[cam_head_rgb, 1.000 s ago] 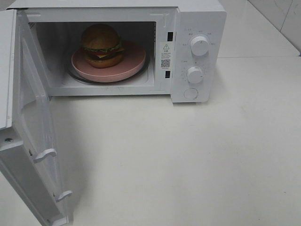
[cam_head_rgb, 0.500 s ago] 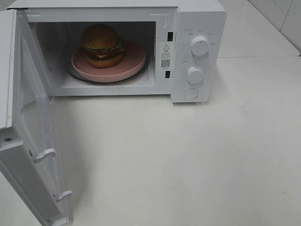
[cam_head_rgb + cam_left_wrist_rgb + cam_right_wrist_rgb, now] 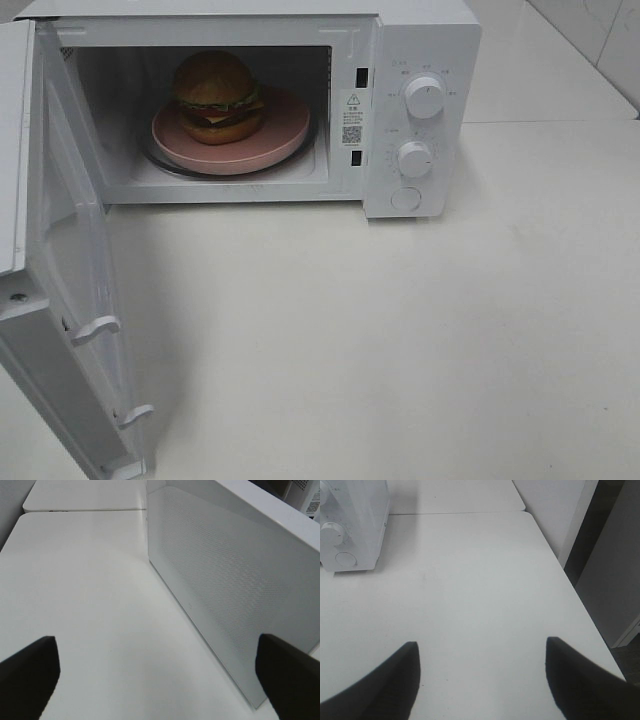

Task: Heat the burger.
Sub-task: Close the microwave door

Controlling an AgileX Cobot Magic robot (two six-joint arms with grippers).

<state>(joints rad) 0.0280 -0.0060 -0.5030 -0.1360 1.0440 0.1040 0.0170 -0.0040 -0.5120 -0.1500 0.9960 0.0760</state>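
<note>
I have the burger (image 3: 217,97) inside the microwave (image 3: 420,40). It sits on the pink plate (image 3: 285,125), toward the plate's left and back, and the plate rests on the glass turntable (image 3: 158,165). That placement makes sense to me: the food is where it must be for heating, and the plate lets it ride round with the tray. The door (image 3: 60,280) hangs wide open off the microwave's left side. By my reckoning loading is done, closing the door comes next, and then the two knobs (image 3: 425,98) on the panel.

Neither arm shows in the high view; both sit outside its frame. The left fingers (image 3: 30,675) are spread as wide as they go with nothing between them. They are over the desk (image 3: 400,330) just outside the door, with the wrist camera looking along the door's perforated outer face. I judge that a good stance for pushing it closed. The right fingers (image 3: 375,685) are spread wide too and empty, over bare desk to the right of the microwave, facing toward its control panel.
</note>
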